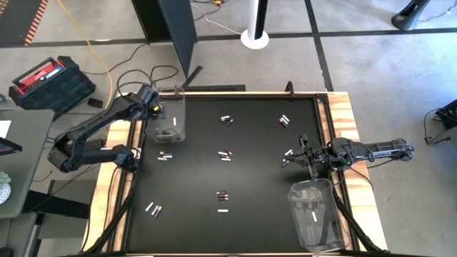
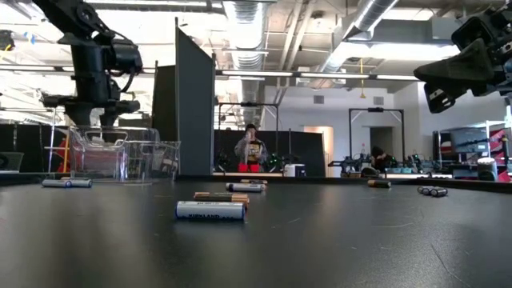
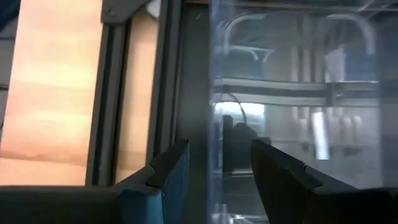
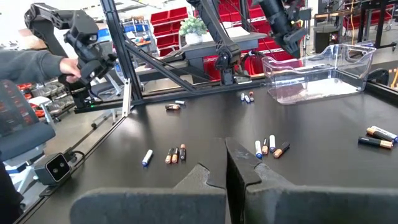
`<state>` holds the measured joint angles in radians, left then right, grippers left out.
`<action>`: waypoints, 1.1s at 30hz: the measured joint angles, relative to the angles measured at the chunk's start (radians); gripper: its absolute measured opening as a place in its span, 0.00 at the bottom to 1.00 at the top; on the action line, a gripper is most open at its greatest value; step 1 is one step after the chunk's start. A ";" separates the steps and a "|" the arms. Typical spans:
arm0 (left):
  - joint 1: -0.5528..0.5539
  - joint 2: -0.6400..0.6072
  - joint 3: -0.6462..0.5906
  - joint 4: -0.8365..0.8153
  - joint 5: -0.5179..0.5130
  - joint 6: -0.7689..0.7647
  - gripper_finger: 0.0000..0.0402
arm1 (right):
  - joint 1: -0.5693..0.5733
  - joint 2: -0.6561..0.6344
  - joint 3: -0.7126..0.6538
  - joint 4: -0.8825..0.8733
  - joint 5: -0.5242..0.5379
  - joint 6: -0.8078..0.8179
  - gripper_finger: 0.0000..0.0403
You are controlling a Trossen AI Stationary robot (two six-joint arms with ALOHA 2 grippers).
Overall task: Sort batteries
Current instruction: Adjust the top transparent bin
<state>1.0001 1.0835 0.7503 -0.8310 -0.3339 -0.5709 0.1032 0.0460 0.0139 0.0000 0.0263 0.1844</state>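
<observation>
White and dark copper-tipped batteries (image 1: 225, 155) lie on a black table (image 1: 257, 178).

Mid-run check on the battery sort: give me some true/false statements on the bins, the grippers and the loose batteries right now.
1. The left gripper is at the clear bin at the table's far left. True.
2. The right gripper is open wide. False: it is shut, with nothing seen in it.
3. Each clear bin holds a white battery. True: the near right bin holds one too.
4. All batteries are sorted. False: many still lie loose on the black mat.
5. The left gripper is shut. False: it is open.
</observation>
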 joint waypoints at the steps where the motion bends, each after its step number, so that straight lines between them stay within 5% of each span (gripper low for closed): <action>1: 0.008 0.005 -0.010 0.003 -0.001 0.002 0.42 | 0.000 0.000 0.000 0.000 0.000 0.000 0.03; 10: 0.033 0.115 -0.048 0.017 0.002 0.031 0.37 | 0.000 0.000 0.000 0.000 0.000 0.000 0.03; 19: 0.031 0.138 -0.047 0.046 0.012 0.032 0.03 | 0.000 0.000 0.000 0.000 0.000 0.000 0.03; 33: -0.009 0.139 0.025 0.027 0.033 -0.036 0.01 | 0.000 0.000 0.000 0.000 0.000 0.000 0.03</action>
<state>0.9914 1.2227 0.7753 -0.8039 -0.3013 -0.6069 0.1032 0.0460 0.0136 -0.0002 0.0264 0.1844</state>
